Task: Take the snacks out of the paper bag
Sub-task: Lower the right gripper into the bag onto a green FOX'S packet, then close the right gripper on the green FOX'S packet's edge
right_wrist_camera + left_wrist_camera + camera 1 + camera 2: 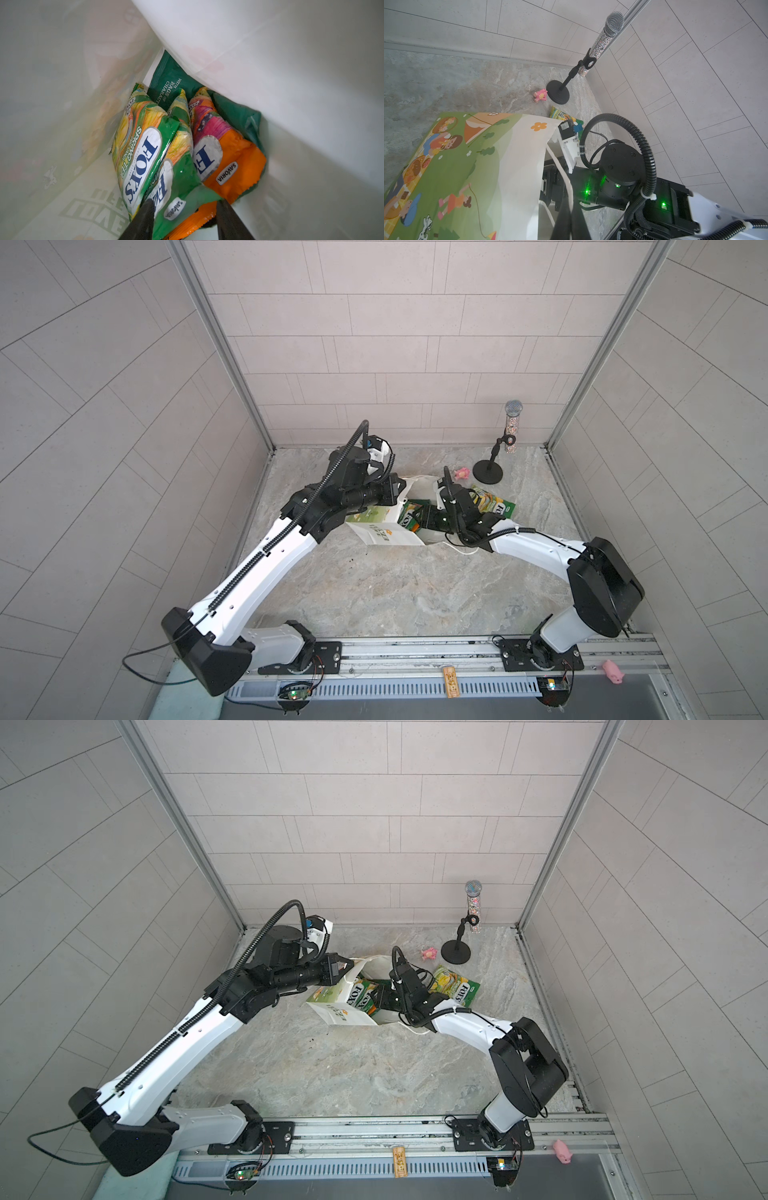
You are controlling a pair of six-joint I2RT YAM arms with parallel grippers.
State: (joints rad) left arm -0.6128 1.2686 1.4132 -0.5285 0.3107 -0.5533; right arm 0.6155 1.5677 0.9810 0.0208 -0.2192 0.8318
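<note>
Glossy snacks point(178, 178) mostly inside the paper bag point(62, 83): two yellow-green FOX'S packets point(141, 149) uppermost, orange packet point(228, 162) beside them, dark green chips bag point(172, 79) beneath. Third FOX'S packet point(455, 988) already out, flat on the surface point(332, 1073) at the bag's 3 o'clock. Bag near the middle of the surface in both top views, tipped over by the look, mouth turned toward 3 o'clock.

Right gripper point(185, 201) reaching in through that mouth, fingers point(143, 220) apart on either side of the nearer green packet's end, an orange corner sharing the gap; pressing or standing clear, cannot tell. Left gripper point(340, 968) at the bag's 11 o'clock rim, fingers pressed together, seemingly pinching the paper edge. Pink toy point(429, 953) and microphone stand point(456, 955) farther off at 1 o'clock, well apart from the work.

Likely trouble: two packets caught at once, or slick film sliding out of a shallow bite on a corner. Also possible: whole bag dragged along on the way out, paper tugged from the left pinch, sagging white wall snagging the load, cord handle point(461, 551) just beside the right wrist catching on it.

Hidden: most of the chips bag, the bag's floor, and, in both top views, the right fingertips behind arm and paper. Left hold cut off at the left wrist view's edge, hard to read.
</note>
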